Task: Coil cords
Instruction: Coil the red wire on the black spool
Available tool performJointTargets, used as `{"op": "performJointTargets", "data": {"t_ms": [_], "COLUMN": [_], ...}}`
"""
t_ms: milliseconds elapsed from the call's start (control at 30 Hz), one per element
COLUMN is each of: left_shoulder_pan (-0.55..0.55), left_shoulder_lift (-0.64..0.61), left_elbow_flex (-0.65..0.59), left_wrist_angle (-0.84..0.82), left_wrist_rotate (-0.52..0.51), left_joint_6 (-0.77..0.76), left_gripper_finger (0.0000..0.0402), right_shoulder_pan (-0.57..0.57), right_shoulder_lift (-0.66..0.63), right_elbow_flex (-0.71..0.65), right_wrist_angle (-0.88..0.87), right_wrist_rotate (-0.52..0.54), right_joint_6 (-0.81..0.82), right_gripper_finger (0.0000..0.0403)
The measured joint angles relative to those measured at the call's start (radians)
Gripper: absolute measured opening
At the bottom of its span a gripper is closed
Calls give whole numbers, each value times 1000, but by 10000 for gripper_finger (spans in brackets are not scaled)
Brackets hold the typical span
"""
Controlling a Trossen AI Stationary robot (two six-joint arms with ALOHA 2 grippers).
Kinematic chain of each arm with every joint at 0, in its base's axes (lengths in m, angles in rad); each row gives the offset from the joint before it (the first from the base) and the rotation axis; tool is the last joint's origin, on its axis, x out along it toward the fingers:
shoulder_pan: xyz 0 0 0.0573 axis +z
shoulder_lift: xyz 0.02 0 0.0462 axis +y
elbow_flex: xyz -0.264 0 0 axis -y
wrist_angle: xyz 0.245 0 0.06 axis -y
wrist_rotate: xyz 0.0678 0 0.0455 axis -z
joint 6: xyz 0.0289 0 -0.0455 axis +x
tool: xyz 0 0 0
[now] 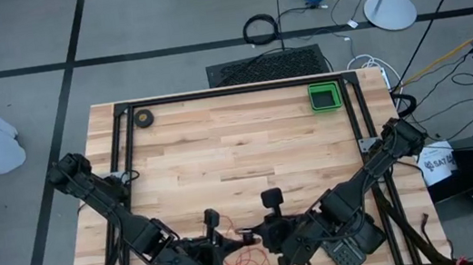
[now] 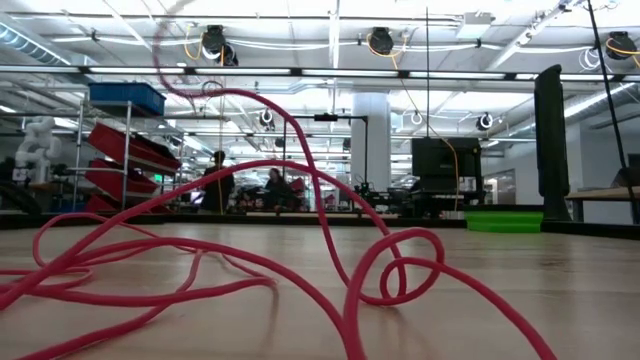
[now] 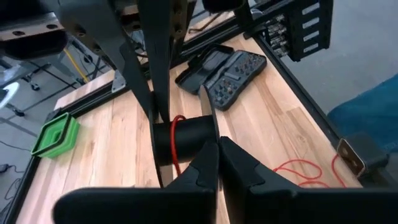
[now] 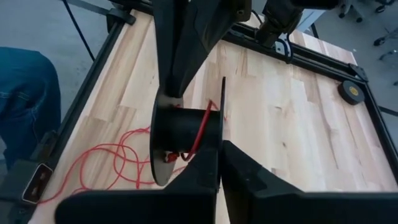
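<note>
Currently: red cord (image 1: 252,262) loose at table's (image 1: 220,144) near edge, one turn on black spool (image 4: 183,134). Left gripper (image 3: 217,149) and right gripper (image 4: 219,149) closed, the right holding the spool. Risk: slack tangles, slipping off spool.

Industrial lab: shelving with red bins (image 2: 135,150), ceiling cable reels (image 2: 380,40).

Cords (image 1: 252,260) lie on the table (image 1: 238,141) between both arms.
</note>
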Motion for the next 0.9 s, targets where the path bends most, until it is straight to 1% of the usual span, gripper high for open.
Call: {"op": "performJointTargets", "data": {"t_ms": [100,167,300,400,467,667,800,867,900], "left_shoulder_pan": [-14,-31,-80,-117,-137,-149,-122,-103,-93], "left_shoulder_lift": [0,0,0,0,0,-1,-1,-1,-1], "left_elbow_flex": [0,0,0,12,31,52,52,52,53], "left_wrist_angle": [36,65,165,225,236,237,237,240,244], "left_wrist_rotate": [-38,-85,-271,-402,-453,-472,-558,-543,-509], "left_joint_6": [11,43,165,262,287,280,216,175,148], "left_gripper_finger": [40,63,101,114,117,118,118,118,118], "right_shoulder_pan": [0,0,0,6,13,39,57,61,62], "right_shoulder_lift": [-1,-1,-22,-57,-84,-185,-236,-252,-260], "right_elbow_flex": [0,-1,-1,-1,-1,-1,-1,-1,-1], "right_wrist_angle": [1,0,-2,-4,0,56,85,95,97], "right_wrist_rotate": [3,0,1,25,47,154,158,157,157], "right_joint_6": [2,11,58,66,49,-50,-96,-117,-126], "right_gripper_finger": [1,0,0,0,0,0,0,0,0]}}
